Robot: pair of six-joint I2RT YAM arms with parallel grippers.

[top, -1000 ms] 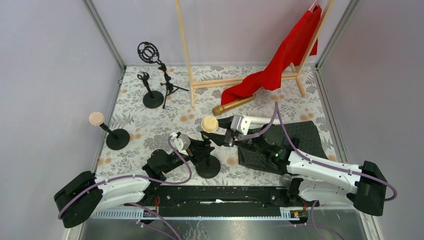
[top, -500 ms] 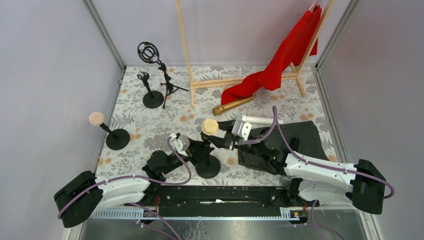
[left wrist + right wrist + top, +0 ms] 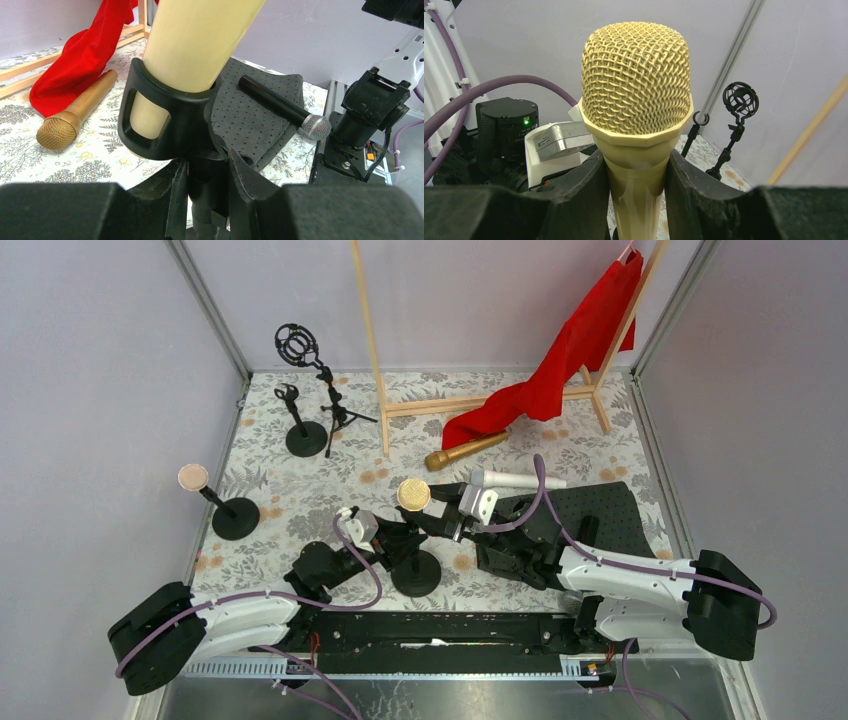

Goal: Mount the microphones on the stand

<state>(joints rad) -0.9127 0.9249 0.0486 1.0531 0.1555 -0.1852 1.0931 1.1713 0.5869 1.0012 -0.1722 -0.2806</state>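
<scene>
The pale yellow microphone (image 3: pixel 636 85) stands almost upright, its body seated in the black clip (image 3: pixel 165 120) of a round-based stand (image 3: pixel 415 573). My right gripper (image 3: pixel 636 185) is shut on its neck just under the mesh head (image 3: pixel 413 494). My left gripper (image 3: pixel 207 185) is shut on the stand's post right below the clip. A gold microphone (image 3: pixel 465 450) lies on the floral cloth by the red fabric, and a white one (image 3: pixel 515 480) lies beside the black mat. A pink microphone (image 3: pixel 193 477) sits in its own stand (image 3: pixel 236 518) at the left.
An empty clip stand (image 3: pixel 305 438) and a tripod with a ring mount (image 3: pixel 297 343) stand at the back left. A wooden rack (image 3: pixel 385 405) carries red fabric (image 3: pixel 560 360). A black foam mat (image 3: pixel 610 515) at the right holds a black microphone (image 3: pixel 285 107).
My right gripper has barely moved the yellow microphone, so its head sits in nearly the same place over the stand. The left gripper has kept its hold on the post.
</scene>
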